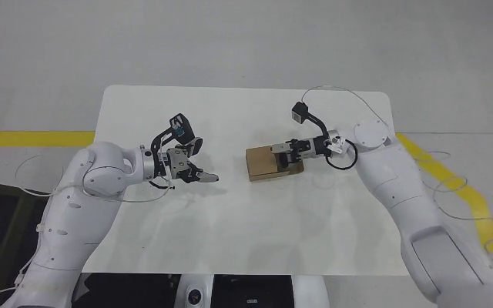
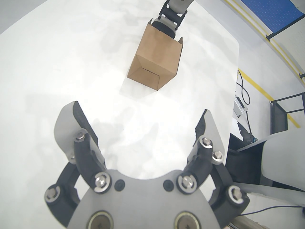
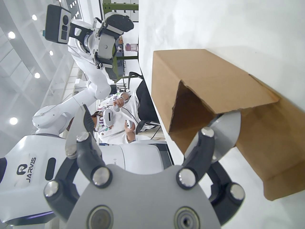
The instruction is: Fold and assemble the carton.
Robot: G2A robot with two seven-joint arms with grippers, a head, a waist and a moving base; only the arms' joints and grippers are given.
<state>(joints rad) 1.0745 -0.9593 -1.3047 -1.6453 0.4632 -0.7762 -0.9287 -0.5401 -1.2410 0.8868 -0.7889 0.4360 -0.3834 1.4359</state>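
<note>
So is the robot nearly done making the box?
Partly. Done: the brown cardboard carton is opened into a box shape on the white table, and its end facing the left gripper looks folded shut. In hand: the open right gripper has one finger inside the other end. Still to do: closing that end's flaps. The left gripper hovers open, apart from the carton.

right hand [image 3: 157,114]: one fingertip hidden inside carton [image 3: 202,72] | left wrist view: carton's far end covered by right hand
</note>
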